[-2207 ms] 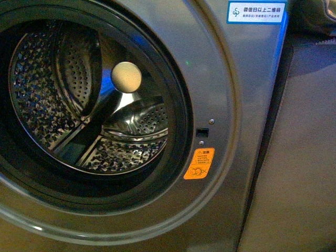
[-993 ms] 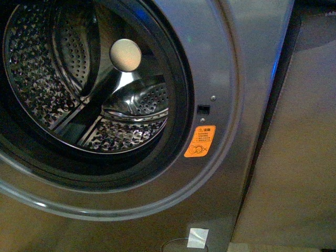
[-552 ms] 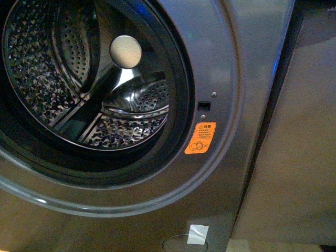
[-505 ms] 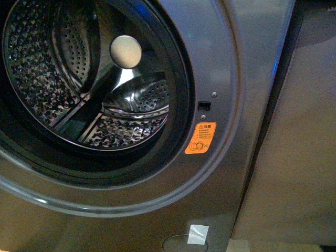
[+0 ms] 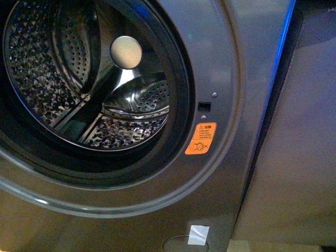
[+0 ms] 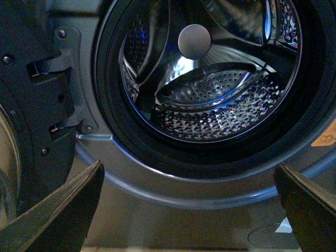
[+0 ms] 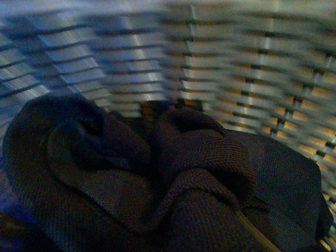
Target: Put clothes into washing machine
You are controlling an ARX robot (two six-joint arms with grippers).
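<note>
Washing machine [image 5: 231, 63], at ten o'clock, is standing empty; left gripper [image 6: 188, 165] is gaping, holding nothing. I am judging the clothes [image 7: 157, 178] need grasping next; right gripper's state I cannot tell.

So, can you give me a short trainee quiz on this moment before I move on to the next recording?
1. True or false: the clothes are already inside the drum.
2. The left gripper is: A) open and empty, B) shut on fabric, C) out of view.
3. Fill in: the warning sticker on the washing machine is ___ in colour.

Key: 1 false, they lie in the woven basket and the drum looks empty; 2 A; 3 orange.
</note>
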